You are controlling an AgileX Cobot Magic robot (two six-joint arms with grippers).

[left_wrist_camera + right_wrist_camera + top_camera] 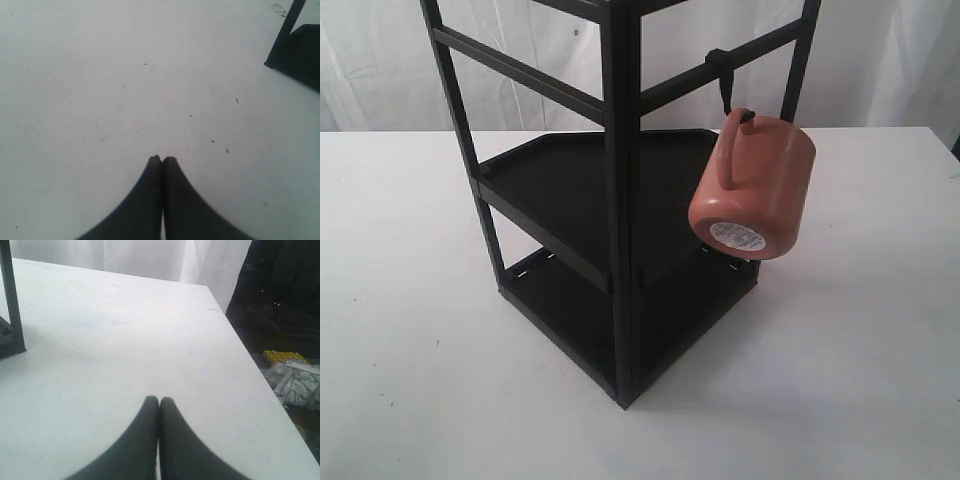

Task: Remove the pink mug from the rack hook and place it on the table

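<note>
The pink mug point(755, 185) hangs by its loop handle from the small black hook point(723, 85) on a crossbar of the tall black rack point(620, 200), its labelled base tilted toward the camera. The rack stands on the white table point(410, 340). Neither gripper shows in the exterior view. In the left wrist view my left gripper point(162, 159) is shut with nothing in it, above bare table, with a rack foot point(295, 50) off to one side. My right gripper point(159, 399) is also shut and empty over the table, a rack leg point(11, 300) at the frame's edge.
White curtains point(880, 60) hang behind the table. The right wrist view shows the table's edge point(250, 370), with a dark floor area and some clutter point(292, 375) beyond it.
</note>
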